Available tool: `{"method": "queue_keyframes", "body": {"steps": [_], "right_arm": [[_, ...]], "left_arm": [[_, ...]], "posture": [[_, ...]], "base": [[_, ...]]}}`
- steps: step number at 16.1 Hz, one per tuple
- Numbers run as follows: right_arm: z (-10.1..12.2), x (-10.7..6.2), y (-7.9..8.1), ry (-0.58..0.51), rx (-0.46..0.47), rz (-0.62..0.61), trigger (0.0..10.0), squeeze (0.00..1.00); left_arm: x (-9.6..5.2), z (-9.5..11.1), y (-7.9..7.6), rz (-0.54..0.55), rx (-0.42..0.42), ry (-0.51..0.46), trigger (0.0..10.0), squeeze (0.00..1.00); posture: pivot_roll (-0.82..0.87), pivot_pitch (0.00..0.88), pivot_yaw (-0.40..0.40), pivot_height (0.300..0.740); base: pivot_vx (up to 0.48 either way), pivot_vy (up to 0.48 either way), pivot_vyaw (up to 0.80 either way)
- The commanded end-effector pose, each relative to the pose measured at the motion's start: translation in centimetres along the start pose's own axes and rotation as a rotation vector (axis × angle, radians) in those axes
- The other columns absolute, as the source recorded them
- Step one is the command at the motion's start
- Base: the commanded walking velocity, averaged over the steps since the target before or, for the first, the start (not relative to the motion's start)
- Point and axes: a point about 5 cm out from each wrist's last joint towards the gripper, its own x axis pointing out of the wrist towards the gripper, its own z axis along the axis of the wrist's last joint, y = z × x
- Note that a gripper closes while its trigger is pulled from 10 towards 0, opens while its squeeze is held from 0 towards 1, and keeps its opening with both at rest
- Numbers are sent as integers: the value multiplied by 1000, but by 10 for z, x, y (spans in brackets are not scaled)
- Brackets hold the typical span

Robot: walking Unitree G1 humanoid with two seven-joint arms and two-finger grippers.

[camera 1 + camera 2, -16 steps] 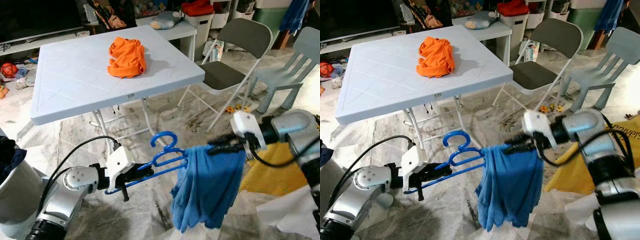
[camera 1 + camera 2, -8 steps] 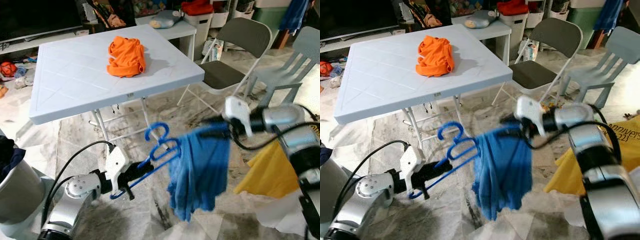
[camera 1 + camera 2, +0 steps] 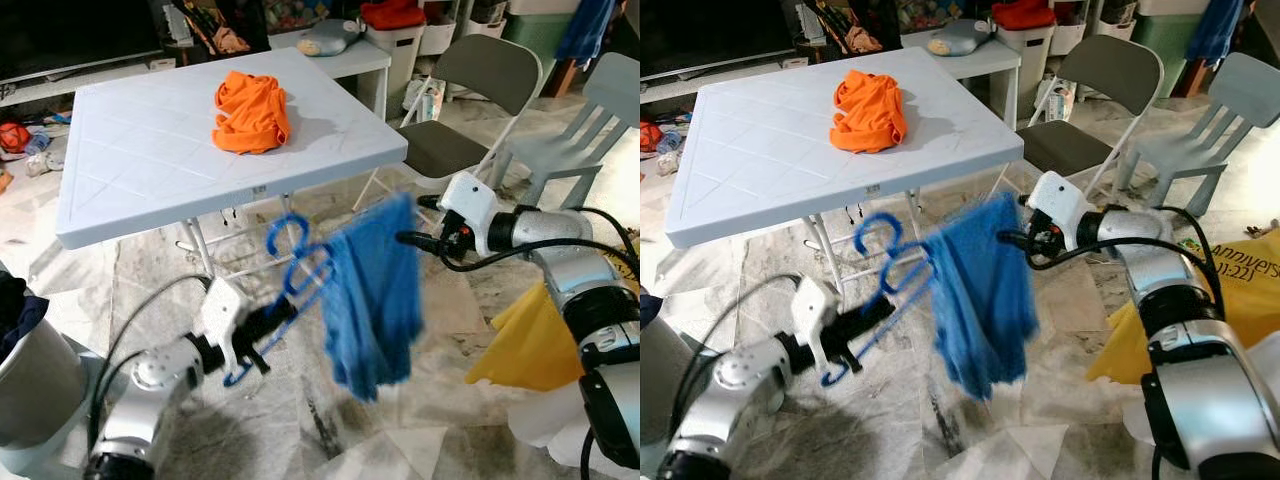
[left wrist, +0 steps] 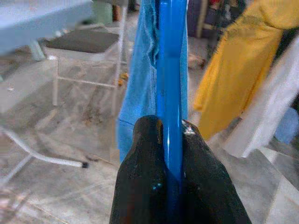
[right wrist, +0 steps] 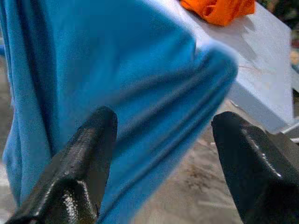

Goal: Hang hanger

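Our left gripper [image 3: 268,325] is clamped tight on one shoulder of the blue hanger [image 3: 297,268], holding it tilted above the floor in front of the white table [image 3: 150,170]. A blue cloth [image 3: 375,290] hangs from the hanger. Our right gripper [image 3: 405,238] sits just beside the cloth, fingers [image 5: 79,158] spread wide, holding nothing. An orange cloth [image 3: 252,112] lies on the table.

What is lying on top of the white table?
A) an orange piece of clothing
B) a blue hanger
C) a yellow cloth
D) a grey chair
A: a crumpled orange garment lies on the white table; the blue hanger is off the table, clamped in the left gripper.
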Motion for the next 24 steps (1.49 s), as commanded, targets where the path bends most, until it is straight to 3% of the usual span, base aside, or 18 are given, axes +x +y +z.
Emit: {"method": "queue_keyframes", "body": {"steps": [1, 4, 7, 12, 13, 14, 15, 16, 17, 24], "right_arm": [[4, 1, -4, -12, 1, -41, 10000, 1000], [-4, 6, 4, -13, 85, -32, 10000, 1000], [-17, 13, 35, -27, 196, 160, 10000, 1000], [-18, 36, 52, -107, 452, 42, 10000, 1000], [-17, 40, 53, -119, 547, 1, 10000, 0], [-18, 42, 54, -118, 565, -5, 10000, 0], [-18, 42, 55, -119, 576, -5, 9020, 0], [-17, 43, 57, -128, 591, 3, 5608, 0], [-16, 44, 57, -130, 594, 5, 235, 0], [-14, 50, 73, -134, 624, 91, 0, 0]], "left_arm": [[2, 9, 5, 17, 2, -41, 0, 0], [5, 13, 9, 39, -13, -64, 0, 0], [7, 18, 7, -9, -9, -69, 0, 0], [13, 28, 1, -85, 11, -80, 0, 0], [14, 28, -1, -101, 13, -78, 0, 0], [14, 28, -2, -106, 15, -78, 0, 0], [14, 29, -3, -110, 15, -79, 0, 0], [14, 30, -3, -114, 15, -80, 0, 0], [14, 31, -3, -116, 16, -81, 0, 0], [14, 35, 1, -106, 23, -86, 0, 0]], "posture": [[-81, 0, 20, 740], [-83, 0, 23, 740], [-80, 0, 31, 740], [-79, 0, 42, 740], [-77, 0, 44, 740], [-75, 0, 46, 740], [-73, 0, 47, 740], [-73, 0, 46, 740], [-72, 0, 45, 740], [-66, 0, 41, 740]], "base": [[0, 0, 0], [0, 0, 0], [0, 0, 0], [0, 0, 0], [0, 0, 0], [0, 0, 0], [0, 0, 0], [0, 0, 0], [0, 0, 0], [0, 0, 0]]}}
